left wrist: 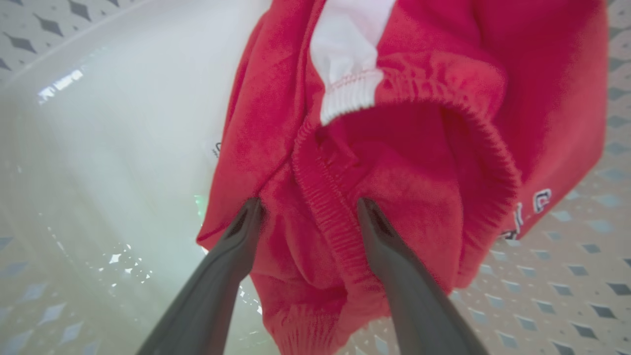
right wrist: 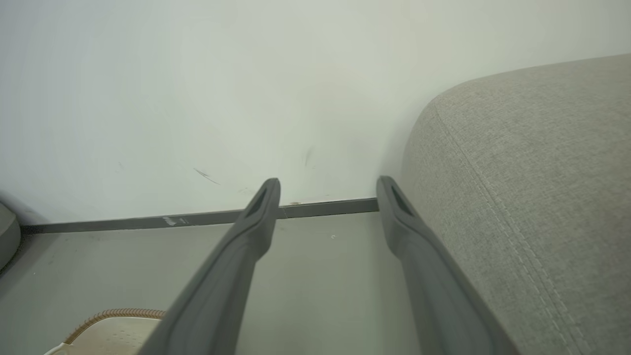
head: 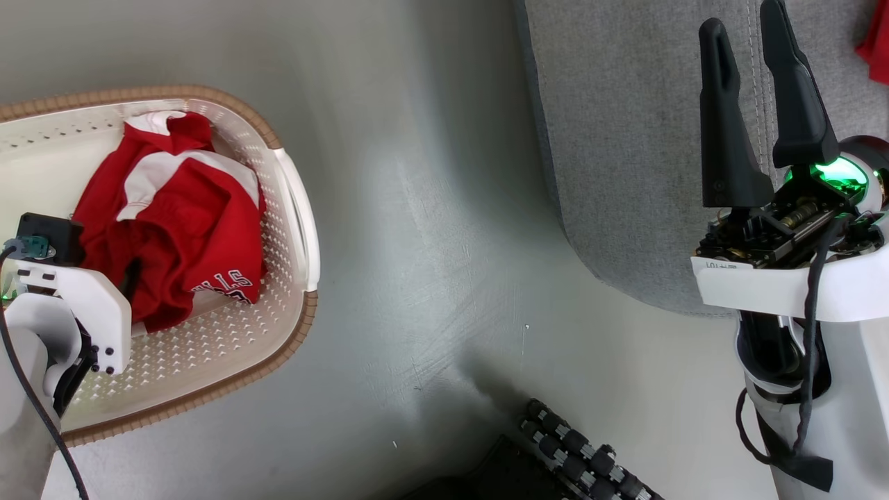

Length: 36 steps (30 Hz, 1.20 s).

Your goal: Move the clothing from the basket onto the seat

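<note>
- Left gripper [left wrist: 309, 207]: its two long dark fingers are spread wide and nothing is pinched. A gathered elastic hem of the bright red soft fabric garment with white trim [left wrist: 394, 162] lies between them, and the cloth is bunched at and beyond both tips.
- Cream-white perforated plastic basket with a brown woven-look rim [head: 295, 340]: it sits beneath and around the left gripper, with the red garment heaped inside.
- Head view: the left fingers are hidden by the white wrist housing and the heaped cloth. The left wrist view supplies their spread and the hem.
- Lettering on the red garment: it is partly folded under in both views and is only partly legible.
- Right gripper [head: 743, 21]: its fingers are spread and empty, held above the rounded edge of the large grey fabric-upholstered sofa [head: 625, 139].
- Right wrist view: the sofa lies to the right of the fingers. The pale grey floor [right wrist: 315, 276] lies between and beyond them, and a white wall [right wrist: 246, 98] stands ahead. A corner of the basket is cut off below and to their left.
- Second red garment [head: 876, 42]: it lies on the sofa just right of the right fingertips and is cut off at the frame edge.
- Dark ribbed part [head: 576, 444]: it lies at the bottom of the head view and cannot be identified.
</note>
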Tool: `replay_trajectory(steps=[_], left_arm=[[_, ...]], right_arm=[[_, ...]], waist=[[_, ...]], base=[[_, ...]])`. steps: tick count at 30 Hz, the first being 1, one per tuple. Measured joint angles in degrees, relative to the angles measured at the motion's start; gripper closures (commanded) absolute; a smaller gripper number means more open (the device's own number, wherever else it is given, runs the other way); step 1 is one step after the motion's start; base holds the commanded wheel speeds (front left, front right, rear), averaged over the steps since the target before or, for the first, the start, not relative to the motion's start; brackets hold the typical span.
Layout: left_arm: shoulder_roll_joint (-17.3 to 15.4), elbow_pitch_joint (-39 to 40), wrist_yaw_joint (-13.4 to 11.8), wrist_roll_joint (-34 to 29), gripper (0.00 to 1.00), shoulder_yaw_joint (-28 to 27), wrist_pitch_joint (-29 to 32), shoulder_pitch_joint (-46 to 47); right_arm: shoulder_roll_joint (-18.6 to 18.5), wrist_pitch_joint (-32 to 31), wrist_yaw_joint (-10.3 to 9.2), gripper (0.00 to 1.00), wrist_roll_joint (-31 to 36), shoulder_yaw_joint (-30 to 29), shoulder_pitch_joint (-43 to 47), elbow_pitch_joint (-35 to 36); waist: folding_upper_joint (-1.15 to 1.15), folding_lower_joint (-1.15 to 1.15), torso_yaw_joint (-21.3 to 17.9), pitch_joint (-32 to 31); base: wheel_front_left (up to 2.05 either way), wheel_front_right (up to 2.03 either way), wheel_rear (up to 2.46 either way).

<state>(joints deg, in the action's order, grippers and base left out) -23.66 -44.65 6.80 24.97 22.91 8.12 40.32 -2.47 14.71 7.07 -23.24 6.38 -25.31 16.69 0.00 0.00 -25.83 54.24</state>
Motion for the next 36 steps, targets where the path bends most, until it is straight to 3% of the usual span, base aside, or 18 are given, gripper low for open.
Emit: replay_trajectory(steps=[13,14,15,36], left_arm=[[-0.29,-2.89,0.25,-0.88,0.00,2.59,2.47,2.85],[-0.27,-2.88,0.25,-0.89,0.38,2.76,2.41,2.88],[-0.26,-2.87,0.26,-0.89,0.98,2.87,2.40,3.00],[0.30,-3.81,0.49,0.57,1.00,3.20,-5.27,3.87]], right_arm=[[0.05,0.00,0.00,0.00,-0.97,0.48,-1.02,-0.10],[0.05,0.00,0.00,0.00,-0.97,0.49,-1.05,-0.12],[0.05,0.00,0.00,0.00,-0.97,0.51,-1.09,-0.12],[0.07,0.00,0.00,0.00,-1.48,0.25,-3.21,-1.27]], waist=[[0.00,0.00,-1.91,1.81],[0.00,0.00,-2.01,1.80],[0.00,0.00,-2.08,1.76],[0.00,0.00,-1.69,-1.70]], base=[[0.00,0.00,0.00],[0.00,0.00,0.00],[0.00,0.00,0.00],[0.00,0.00,0.00]])
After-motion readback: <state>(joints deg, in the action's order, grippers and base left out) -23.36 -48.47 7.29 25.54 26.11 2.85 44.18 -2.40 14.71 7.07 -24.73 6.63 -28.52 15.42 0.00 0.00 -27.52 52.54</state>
